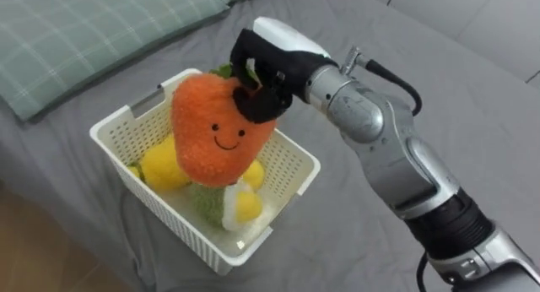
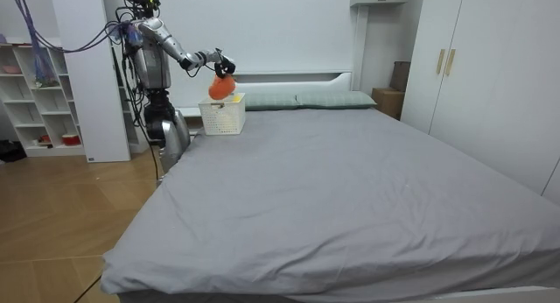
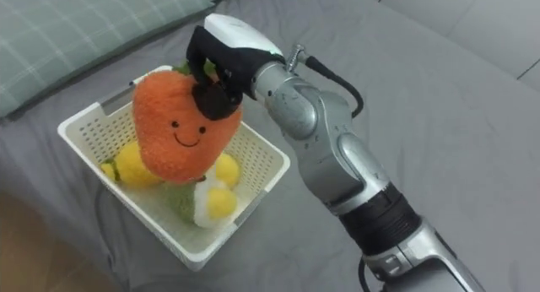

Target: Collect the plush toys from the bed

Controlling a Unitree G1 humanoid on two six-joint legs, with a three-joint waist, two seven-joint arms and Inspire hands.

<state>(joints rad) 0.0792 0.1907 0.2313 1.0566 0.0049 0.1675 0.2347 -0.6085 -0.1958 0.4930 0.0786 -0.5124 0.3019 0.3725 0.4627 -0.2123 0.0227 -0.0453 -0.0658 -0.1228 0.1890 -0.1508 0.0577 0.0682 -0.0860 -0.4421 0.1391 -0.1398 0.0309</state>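
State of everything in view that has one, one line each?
right hand: shut on the orange plush
orange plush: held upright over the white basket
white basket: upright on the bed, part filled
yellow toys: lying in the white basket
wardrobe doors: closed

A: What else do we have in frame?
B: We see a green checked pillow (image 1: 84, 39) far left in the eye views. Room view: white wardrobe (image 2: 472, 75) on its right, white shelf unit (image 2: 35, 102) on its left, wooden floor (image 2: 61, 224) near left.
A: Far end?
B: We've got a white headboard (image 2: 289, 78) there, brown box (image 2: 387, 100) just right of it.
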